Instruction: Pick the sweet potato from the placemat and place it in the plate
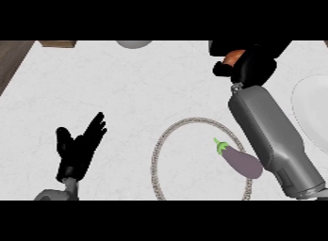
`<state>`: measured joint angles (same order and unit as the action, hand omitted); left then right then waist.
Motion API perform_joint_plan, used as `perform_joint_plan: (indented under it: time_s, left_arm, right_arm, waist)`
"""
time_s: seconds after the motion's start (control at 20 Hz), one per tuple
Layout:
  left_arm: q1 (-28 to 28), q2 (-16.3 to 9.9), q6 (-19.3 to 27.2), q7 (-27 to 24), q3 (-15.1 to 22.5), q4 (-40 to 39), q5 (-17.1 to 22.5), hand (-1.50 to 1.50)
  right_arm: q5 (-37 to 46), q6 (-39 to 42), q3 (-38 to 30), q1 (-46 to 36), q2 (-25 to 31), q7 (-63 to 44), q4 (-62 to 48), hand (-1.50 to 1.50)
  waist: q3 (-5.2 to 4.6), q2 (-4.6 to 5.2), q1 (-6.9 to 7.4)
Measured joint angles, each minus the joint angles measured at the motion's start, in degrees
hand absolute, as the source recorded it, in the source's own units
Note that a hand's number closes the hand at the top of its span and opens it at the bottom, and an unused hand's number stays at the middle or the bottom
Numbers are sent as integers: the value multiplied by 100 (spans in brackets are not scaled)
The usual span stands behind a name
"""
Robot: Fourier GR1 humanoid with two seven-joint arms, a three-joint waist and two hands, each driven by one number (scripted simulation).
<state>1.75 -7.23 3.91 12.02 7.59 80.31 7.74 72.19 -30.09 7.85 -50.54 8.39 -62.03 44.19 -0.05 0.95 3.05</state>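
Carrying is the step I'm on now: my right hand (245, 63), black and curled tight, sits high near the far edge of the white marbled counter (125, 94), and a sliver of orange, stubby sweet potato (232, 58) peeks out at the hand's left side. Most of it is hidden by the fingers, so I can't judge how it sits in the grip. It is well clear of the round placemat with the pale beaded rim (168, 136), where only a purple eggplant with a green stem (238, 160) lies, just beside my grey forearm.

The white round plate (316, 113) is off to the right, partly cut by the view's edge, and apart from the hand. To do this well I'd swing the hand rightward and bring it back toward me until it hangs over the plate's middle, not its rim, then lower before uncurling, so the sweet potato doesn't roll off. I'd keep the forearm lifted on the way, since it passes close to the eggplant.

My left hand (80, 146) rests at lower left, fingers straight and up, holding nothing. A grey rounded object (133, 44) and a brown wooden block (57, 44) sit at the far edge, out of the path.
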Motion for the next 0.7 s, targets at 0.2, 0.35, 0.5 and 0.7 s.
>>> perform_joint_plan:
  time_s: [0.2, 0.35, 0.5, 0.7]
  left_arm:
    - [-33, 27, 47, 15, -11, 28, -6, 0]
    - [-35, 19, 75, 53, -53, 38, 6, 0]
    - [-82, -26, 43, 25, -112, 39, 40, 0]
    - [-113, -88, 9, 50, -174, 103, 79, 0]
  right_arm:
    - [595, -491, -359, -151, 67, -141, -111, 150]
    - [904, -938, -689, -20, 104, -149, -41, 150]
    - [1168, -1444, -1054, 177, 142, -127, 75, 150]
    - [1496, -2089, -1582, 453, 254, -29, 137, 150]
  waist:
    - [3, -20, -52]
    - [6, -40, -138]
    - [8, -49, -194]
    - [9, -53, -216]
